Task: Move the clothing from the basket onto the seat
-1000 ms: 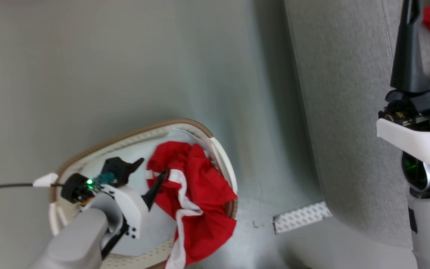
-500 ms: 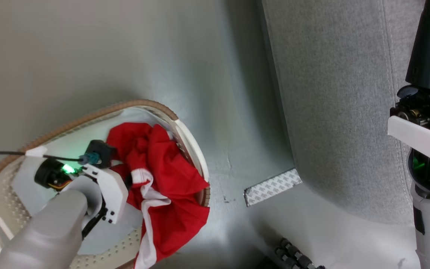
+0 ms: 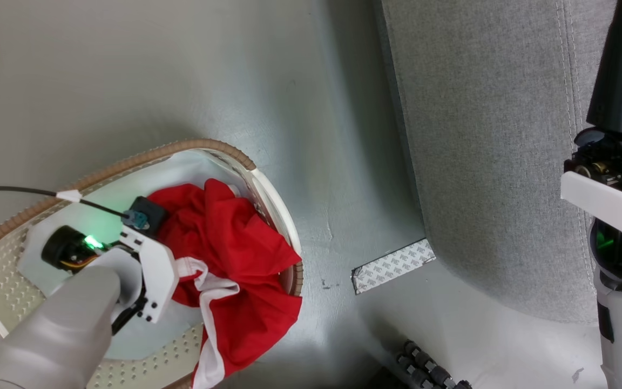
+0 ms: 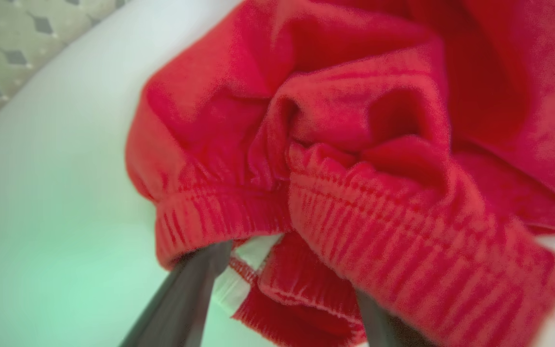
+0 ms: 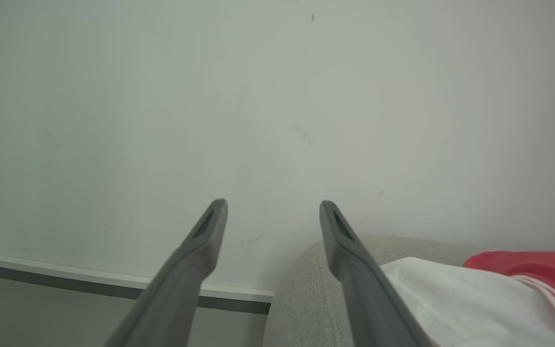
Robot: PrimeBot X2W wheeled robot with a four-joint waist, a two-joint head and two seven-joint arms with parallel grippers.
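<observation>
Both jaws open (left astride clothing (image 4: 354,144) hem); floor (image 3: 343,189) separates basket (image 3: 208,145) from seat (image 3: 478,162).

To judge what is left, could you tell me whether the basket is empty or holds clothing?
Not empty: a crumpled red garment lies in the basket, partly draped over its rim.

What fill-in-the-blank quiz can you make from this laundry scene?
The clothing in the basket is bright ____ with white trim.
The left gripper reaches into that clothing with its jaws ____.
The right gripper, open near the grey seat, holds ____.
Missing: red; open; nothing.
</observation>
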